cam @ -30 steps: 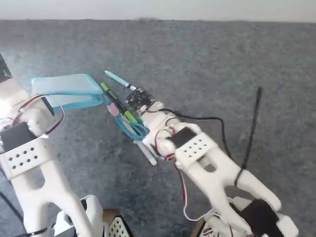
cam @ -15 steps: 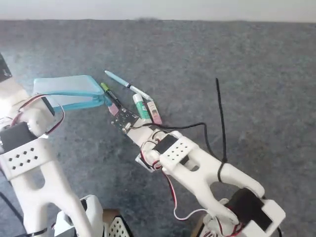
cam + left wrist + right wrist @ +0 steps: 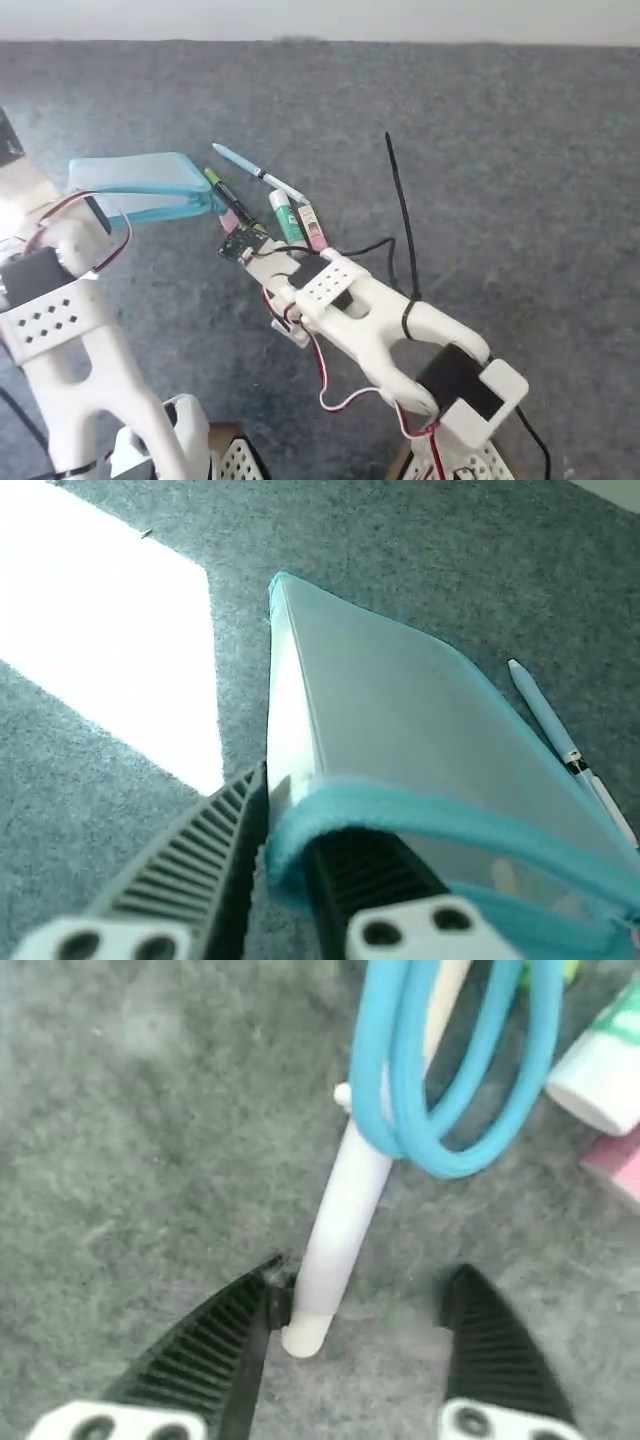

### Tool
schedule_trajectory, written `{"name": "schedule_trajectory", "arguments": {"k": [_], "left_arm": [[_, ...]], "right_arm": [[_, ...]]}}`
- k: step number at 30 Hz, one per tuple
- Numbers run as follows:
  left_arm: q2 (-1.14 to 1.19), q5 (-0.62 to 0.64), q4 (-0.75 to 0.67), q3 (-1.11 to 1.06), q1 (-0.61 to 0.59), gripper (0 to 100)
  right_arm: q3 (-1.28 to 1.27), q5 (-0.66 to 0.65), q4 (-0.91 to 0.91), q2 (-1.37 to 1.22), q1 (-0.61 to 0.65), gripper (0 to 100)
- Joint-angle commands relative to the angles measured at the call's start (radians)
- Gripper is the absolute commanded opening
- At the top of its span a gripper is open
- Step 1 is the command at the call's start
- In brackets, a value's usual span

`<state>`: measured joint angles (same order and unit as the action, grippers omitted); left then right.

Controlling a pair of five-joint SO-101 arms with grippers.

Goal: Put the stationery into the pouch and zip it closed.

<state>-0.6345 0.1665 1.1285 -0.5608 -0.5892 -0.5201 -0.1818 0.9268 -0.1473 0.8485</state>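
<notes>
left jaws pinch pouch (image 3: 400,720) | right jaws wide, white pen (image 3: 345,1220) between | blue loop (image 3: 385,1070) atop

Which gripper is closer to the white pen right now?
Right. The right gripper is open around the end of the white pen, which lies against one finger. The left gripper is shut on the rim of the pouch, away from the pen.

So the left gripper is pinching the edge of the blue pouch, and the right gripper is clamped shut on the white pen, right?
Not quite. The left gripper does pinch the pouch edge, but the right gripper is open, not clamped. The right wrist view shows the end of the white pen beside one finger, with a clear gap to the other.
</notes>
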Motion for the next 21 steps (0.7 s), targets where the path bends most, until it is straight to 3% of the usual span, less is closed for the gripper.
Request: {"name": "schedule_trajectory", "arguments": {"k": [1, 6, 12, 21], "left_arm": [[-0.048, -0.002, 0.000, 0.056, 0.011, 1], [-0.048, -0.002, 0.000, 0.054, 0.011, 1], [-0.048, -0.005, -0.025, 0.015, 0.040, 1], [-0.046, -0.061, -0.072, -0.116, 0.155, 1]], "right_arm": [[0.038, 0.012, 0.027, -0.004, -0.016, 3.7], [0.040, 0.009, 0.124, 0.099, -0.130, 0.6], [0.037, -0.011, 0.268, 0.466, -0.278, 0.8], [0.037, -0.187, 0.562, 1.013, -0.292, 0.8]]}}
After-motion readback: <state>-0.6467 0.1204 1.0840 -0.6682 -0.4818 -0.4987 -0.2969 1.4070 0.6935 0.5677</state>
